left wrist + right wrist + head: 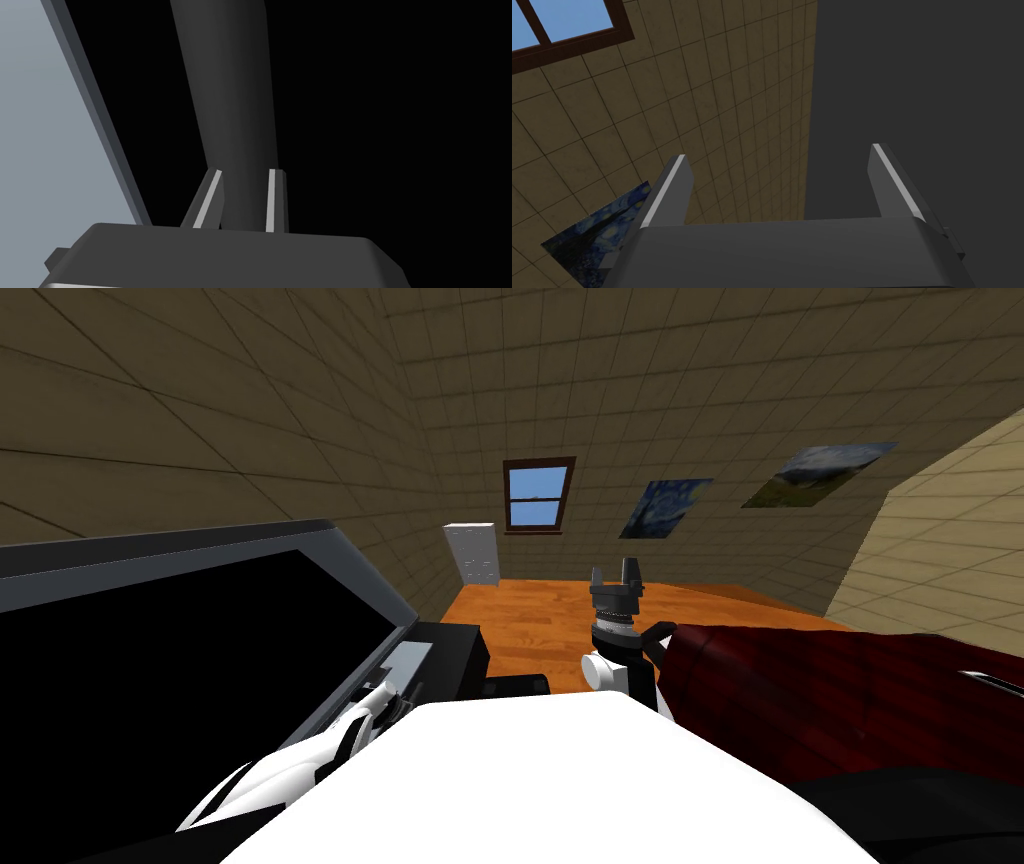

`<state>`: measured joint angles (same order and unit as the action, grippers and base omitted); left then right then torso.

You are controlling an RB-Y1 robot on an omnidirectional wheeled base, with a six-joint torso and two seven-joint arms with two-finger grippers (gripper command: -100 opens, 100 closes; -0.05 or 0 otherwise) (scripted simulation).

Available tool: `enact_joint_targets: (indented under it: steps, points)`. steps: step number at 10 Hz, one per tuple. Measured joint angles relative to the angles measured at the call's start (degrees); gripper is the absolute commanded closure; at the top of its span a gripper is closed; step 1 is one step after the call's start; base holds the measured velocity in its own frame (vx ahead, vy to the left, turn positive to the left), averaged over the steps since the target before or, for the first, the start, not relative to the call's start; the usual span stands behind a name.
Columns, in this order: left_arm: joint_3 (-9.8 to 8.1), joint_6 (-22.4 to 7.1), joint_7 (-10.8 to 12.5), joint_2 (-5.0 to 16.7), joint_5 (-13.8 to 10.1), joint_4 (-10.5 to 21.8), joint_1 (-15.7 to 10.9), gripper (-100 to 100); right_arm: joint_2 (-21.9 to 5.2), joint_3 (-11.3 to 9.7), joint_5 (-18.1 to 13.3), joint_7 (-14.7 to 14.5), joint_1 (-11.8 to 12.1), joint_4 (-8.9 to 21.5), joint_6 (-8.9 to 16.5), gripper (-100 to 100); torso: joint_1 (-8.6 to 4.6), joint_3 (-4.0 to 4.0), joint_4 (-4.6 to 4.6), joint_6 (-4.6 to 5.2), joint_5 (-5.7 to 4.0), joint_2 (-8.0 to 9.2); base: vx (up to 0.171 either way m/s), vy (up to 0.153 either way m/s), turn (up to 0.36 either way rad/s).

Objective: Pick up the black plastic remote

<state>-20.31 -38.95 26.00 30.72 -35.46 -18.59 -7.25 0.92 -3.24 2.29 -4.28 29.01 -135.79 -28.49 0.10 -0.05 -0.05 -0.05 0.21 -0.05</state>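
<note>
Room: tan tiled walls (250, 408) close round an orange plank floor (540, 618), with a brown-framed window (538, 495), a white cabinet (472, 553) and two paintings (665, 506) on the far side.
Furniture: a big screen (150, 658), flat black in a grey frame, stands at our left; a dark red sofa (830, 688) lies at our right.
Remote: the remote (230, 100) sits between the fingers of our left gripper (245, 171), low beside the screen's near corner.
Axis: its long side runs straight out from the gripper along the fingers, far end pointing away from our hand and leaning slightly to one side.
Shape and finish: a long, smooth, dark grey bar with softly rounded faces, matt, no buttons on the side we see.
Surroundings at the hand: a pale grey-blue flat panel (45, 125) with a darker bevelled edge lies to one side; elsewhere a black area.
Left claw: the thin blade fingers (274, 200) are drawn close and press the remote's two sides.
Right claw: our right gripper (616, 573) is raised at mid-room above the floor, its fingers spread wide around nothing.
</note>
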Motion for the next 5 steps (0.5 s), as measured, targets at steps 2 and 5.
enact_joint_targets:
  steps: [2, 5]
  points:
    - [-0.02, -0.1, 0.0, 0.0, 0.0, 0.0, 0.0, 100, 0.0, 0.0, 0.0, 0.0, 0.0, 0.0, 0.0, 0, 0.12, -0.02, -0.02, 0.01, 0.06, -0.03, 0.000, 0.000, 0.000]
    - [0.03, -0.9, -0.6, 0.5, -0.4, -0.9, 0.3, 100, 0.0, 0.0, 0.0, 0.0, 0.0, 0.0, 0.0, 0, 0.04, -0.09, -0.05, -0.04, 0.01, -0.14, 0.034, -0.034, 0.122]
